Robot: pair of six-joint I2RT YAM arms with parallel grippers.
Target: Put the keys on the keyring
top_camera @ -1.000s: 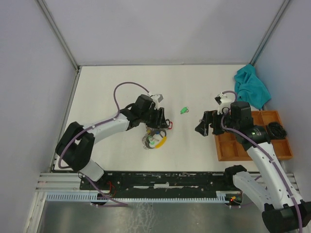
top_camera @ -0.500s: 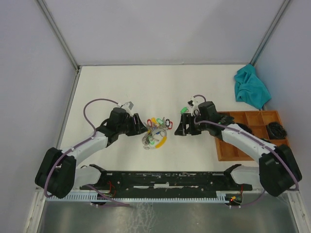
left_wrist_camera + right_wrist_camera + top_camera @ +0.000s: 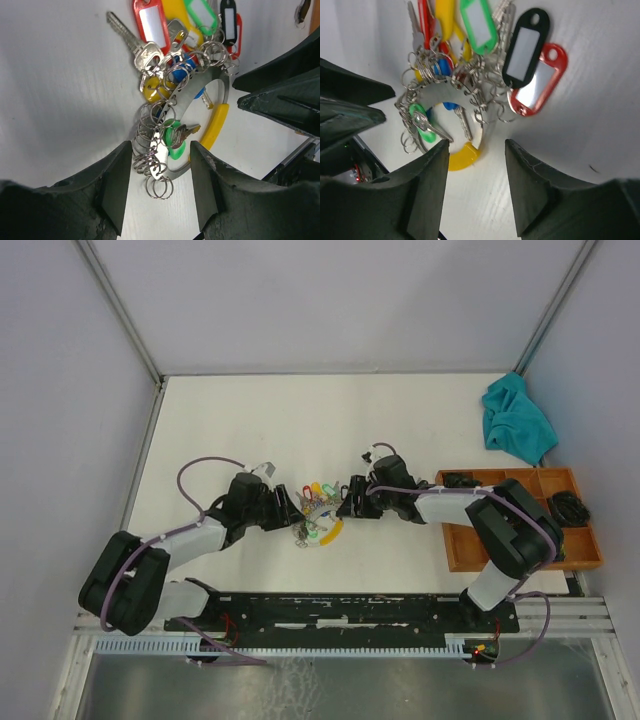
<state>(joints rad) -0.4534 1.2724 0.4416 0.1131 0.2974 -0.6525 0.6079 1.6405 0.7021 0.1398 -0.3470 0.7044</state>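
Metal hoop and dangling bunch, the keyring (image 3: 192, 92) lies on the table (image 3: 400, 420) between the two arms. It looks stiff in the band but floppy and apt to slide in its many small split rings. It seems light, and the best hold is probably its yellow sleeve (image 3: 219, 125) or the bare band, not the tags. The left gripper (image 3: 160, 147) and right gripper (image 3: 476, 147) both stand apart and hold nothing, one on each side of the ring. I count one ring and five tags: two red, one yellow, one green and one black. One green key (image 3: 420, 122) lies inside the hoop, and I cannot tell whether it is threaded on or loose. It is small and flat, so it is best pinched by its plastic head. One dark loose key shows.
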